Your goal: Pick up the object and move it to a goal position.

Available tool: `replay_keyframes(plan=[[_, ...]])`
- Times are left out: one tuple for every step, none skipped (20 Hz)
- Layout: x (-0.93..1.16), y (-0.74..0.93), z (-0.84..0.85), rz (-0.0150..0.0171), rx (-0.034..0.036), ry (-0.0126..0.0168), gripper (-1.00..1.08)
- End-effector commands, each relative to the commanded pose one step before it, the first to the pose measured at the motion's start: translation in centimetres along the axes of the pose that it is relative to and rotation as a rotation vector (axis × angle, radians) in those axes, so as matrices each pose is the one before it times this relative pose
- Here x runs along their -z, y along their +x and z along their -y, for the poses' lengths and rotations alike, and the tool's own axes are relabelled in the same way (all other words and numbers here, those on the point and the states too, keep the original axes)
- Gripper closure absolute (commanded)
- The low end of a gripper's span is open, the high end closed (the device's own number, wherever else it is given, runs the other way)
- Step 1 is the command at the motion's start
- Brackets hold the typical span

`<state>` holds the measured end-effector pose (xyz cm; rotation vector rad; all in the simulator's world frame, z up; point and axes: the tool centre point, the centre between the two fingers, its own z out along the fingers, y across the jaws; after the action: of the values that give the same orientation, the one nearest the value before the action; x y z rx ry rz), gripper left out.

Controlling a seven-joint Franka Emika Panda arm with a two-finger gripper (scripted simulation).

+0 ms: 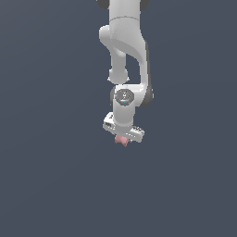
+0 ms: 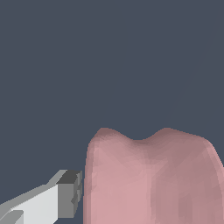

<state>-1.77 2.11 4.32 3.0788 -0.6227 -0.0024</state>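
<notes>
White Panda arm (image 1: pixel 124 41) reaching straight down from the top of the exterior view, wrist joint (image 1: pixel 124 97) facing the camera, hand tilted lower toward that view's right. Claw (image 1: pixel 122 139) at the arm's lowest end, fingers mostly hidden there. One grey-tipped finger (image 2: pixel 65 197) seen in the wrist view, pad just beside the pink object (image 2: pixel 153 179); other finger out of frame.

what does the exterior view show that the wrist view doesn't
Only the exterior view shows the whole white Panda arm reaching down, with the end effector right over the piece. Only the wrist view shows one grey finger pad close beside the piece's side, and the dip of its narrow waist. Both show the pink spool-shaped object against the plain dark surface.
</notes>
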Motion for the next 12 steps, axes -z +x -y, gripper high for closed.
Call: replay_keyframes(plan=[[-0.204, 0.079, 0.05, -0.00134, -0.00007, 0.00067, -0.92], [0.0, 0.0, 0.0, 0.0, 0.0, 0.0, 1.08], [0.0, 0.0, 0.0, 0.0, 0.0, 0.0, 1.08], [0.0, 0.0, 0.0, 0.0, 0.0, 0.0, 1.08], [0.0, 0.0, 0.0, 0.0, 0.0, 0.0, 1.08], [0.0, 0.0, 0.0, 0.0, 0.0, 0.0, 1.08], [0.0, 0.0, 0.0, 0.0, 0.0, 0.0, 1.08], [0.0, 0.0, 0.0, 0.0, 0.0, 0.0, 1.08], [0.0, 0.0, 0.0, 0.0, 0.0, 0.0, 1.08], [0.0, 0.0, 0.0, 0.0, 0.0, 0.0, 1.08], [0.0, 0.0, 0.0, 0.0, 0.0, 0.0, 1.08], [0.093, 0.036, 0.063, -0.00137, 0.00043, 0.00113, 1.08]])
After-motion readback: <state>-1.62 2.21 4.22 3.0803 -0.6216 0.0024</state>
